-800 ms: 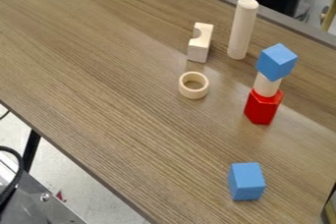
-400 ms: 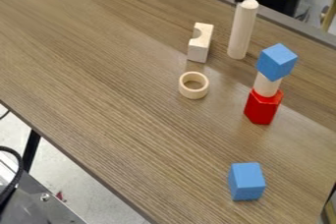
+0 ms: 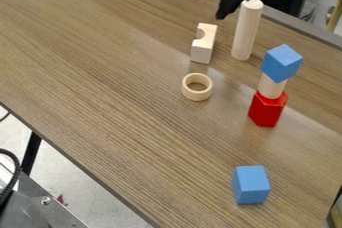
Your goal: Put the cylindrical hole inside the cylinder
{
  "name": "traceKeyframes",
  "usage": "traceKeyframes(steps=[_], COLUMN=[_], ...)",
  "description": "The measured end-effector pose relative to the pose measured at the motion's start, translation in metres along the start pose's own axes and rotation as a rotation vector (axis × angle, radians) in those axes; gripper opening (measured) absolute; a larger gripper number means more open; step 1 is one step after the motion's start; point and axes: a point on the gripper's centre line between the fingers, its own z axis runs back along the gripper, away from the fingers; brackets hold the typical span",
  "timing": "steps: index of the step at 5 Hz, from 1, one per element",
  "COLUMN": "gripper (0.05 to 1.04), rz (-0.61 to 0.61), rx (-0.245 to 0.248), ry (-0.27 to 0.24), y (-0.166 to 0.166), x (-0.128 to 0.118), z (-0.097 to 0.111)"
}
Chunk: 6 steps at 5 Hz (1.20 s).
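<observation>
The gripper (image 3: 205,4) is now held up beside the top of the tall cylinder (image 3: 246,31), on its left in the picture, its 2 fingers spread well apart with nothing clasped between them. Compared with the last frame, where a dark part of the arm is seen just behind the cylinder's top, the gripper is shifted leftward and brought out over the table (image 3: 100,77). The ring (image 3: 188,89), taken to be the cylindrical hole of the task, is left unmoved, lying flat with its opening upward, near the cylinder's foot on the lower left. The cylinder is likewise left upright, so the approach to the ring is judged to be only started, and 0 pieces are joined. Next, the ring probably needs to be gripped by its wall, raised above the cylinder's top and lowered squarely over it. Between ring and cylinder, slightly farther back, the notched block (image 3: 201,51) is found; to the cylinder's lower right, a blue cube (image 3: 281,63) is balanced on a short peg (image 3: 271,86) and a red block (image 3: 267,109). The cylinder could easily be toppled if its top is brushed.
</observation>
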Motion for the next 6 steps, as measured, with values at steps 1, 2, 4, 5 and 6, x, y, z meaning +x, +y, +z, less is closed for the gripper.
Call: traceKeyframes(steps=[1, 2, 4, 5, 6], gripper=[1.0, 1.0, 1.0, 1.0, 1.0], rz=[0.039, 0.011, -0.092, -0.137, -0.141], rx=[-0.071, -0.179, -0.197, -0.179, -0.182], ry=[0.011, 0.007, 0.093, 0.095, 0.093], y=[-0.003, -0.015, -0.039, -0.048, -0.049], x=[-0.011, -0.015, -0.022, -0.023, -0.023], z=[-0.007, -0.02, -0.077, -0.083, -0.084])
